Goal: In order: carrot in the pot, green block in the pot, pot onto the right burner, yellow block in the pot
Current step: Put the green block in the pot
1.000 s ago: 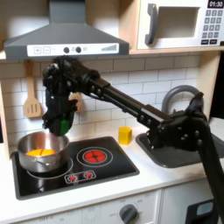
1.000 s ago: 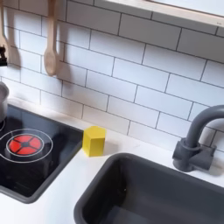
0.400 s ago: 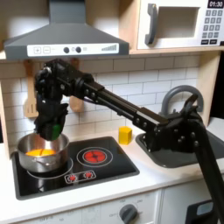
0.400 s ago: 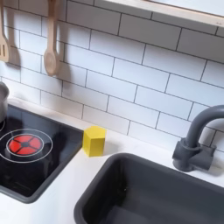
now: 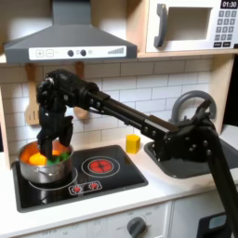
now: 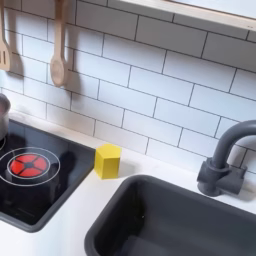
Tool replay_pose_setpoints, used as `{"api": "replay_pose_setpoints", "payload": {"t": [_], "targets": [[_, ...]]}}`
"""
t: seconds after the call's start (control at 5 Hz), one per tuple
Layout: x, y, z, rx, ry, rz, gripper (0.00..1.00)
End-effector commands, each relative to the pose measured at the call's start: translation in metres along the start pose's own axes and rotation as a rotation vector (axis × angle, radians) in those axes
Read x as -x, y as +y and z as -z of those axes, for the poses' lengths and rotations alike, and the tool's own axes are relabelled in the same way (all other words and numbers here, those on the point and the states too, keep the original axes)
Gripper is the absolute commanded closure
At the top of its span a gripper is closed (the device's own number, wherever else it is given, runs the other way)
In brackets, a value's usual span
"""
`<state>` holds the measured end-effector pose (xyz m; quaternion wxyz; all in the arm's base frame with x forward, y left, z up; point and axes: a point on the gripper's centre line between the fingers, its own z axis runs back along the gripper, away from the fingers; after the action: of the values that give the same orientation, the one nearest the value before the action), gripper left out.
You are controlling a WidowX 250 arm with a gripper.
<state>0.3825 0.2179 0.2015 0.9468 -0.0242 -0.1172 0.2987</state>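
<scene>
Gripper (image 5: 48, 149) down at the pot's (image 5: 28, 168) mouth in the first exterior view, pointing straight down from a black arm (image 5: 121, 105) that reaches across from the sink (image 5: 191, 160) side. Fingers dark and small, but spread wide apart, with nothing held. Just below the tip, inside the pot, something dark green, probably the green block (image 5: 59, 157), though blurred; beside it toward the first exterior view's left, the carrot (image 5: 35, 159), a bright orange patch against the shiny steel wall. Pot round, low-walled, sitting on the black cooktop's (image 5: 112, 181) left burner. Right burner (image 5: 100, 166) bare, red concentric rings; also seen in the second exterior view (image 6: 29, 164), with a sliver of the pot's wall (image 6: 3, 117) at the second exterior view's left edge. Yellow block (image 5: 134, 143) on the white counter between cooktop and sink, a bright cube standing flat, well apart from the pot; same block (image 6: 108, 160) just beside the cooktop's corner in the second exterior view.
</scene>
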Motion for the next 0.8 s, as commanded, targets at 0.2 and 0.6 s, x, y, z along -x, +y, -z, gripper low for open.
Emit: {"api": "replay_pose_setpoints", "payload": {"t": [0.2, 0.6], "targets": [[0.009, -0.009, 0.012, 0.033, 0.050, 0.094, 0.00], [0.015, -0.025, 0.014, 0.077, 0.095, 0.193, 0.00]]}}
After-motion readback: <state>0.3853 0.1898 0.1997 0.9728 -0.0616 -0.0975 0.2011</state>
